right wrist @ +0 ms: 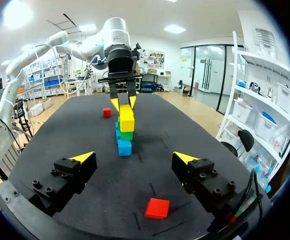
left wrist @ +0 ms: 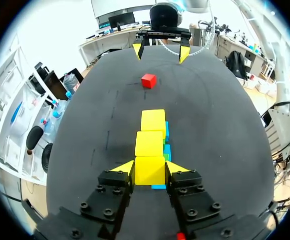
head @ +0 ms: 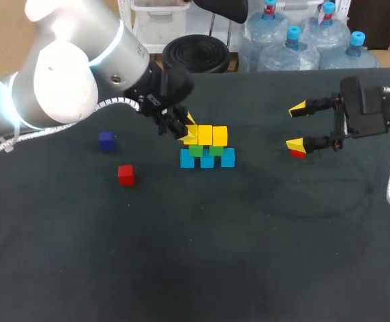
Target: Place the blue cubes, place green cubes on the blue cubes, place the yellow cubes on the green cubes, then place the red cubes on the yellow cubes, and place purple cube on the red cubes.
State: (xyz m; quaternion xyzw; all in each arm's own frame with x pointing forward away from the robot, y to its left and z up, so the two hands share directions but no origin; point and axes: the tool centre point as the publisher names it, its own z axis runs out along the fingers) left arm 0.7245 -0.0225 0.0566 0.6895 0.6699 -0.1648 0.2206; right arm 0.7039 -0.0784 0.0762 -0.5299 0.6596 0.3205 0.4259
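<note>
Yellow cubes (head: 212,135) are topping the green-and-blue stack (head: 207,158), left pincer (left wrist: 151,167) gripping one. Right pincer (right wrist: 134,156) is hovering open over a red cube (right wrist: 157,208), purple cube (head: 106,140) waiting.

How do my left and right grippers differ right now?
The left gripper is shut on a yellow cube atop the stack; the right gripper is open and empty. The left is at the stack; the right hangs apart, near a loose red cube. Both have yellow tips.
</note>
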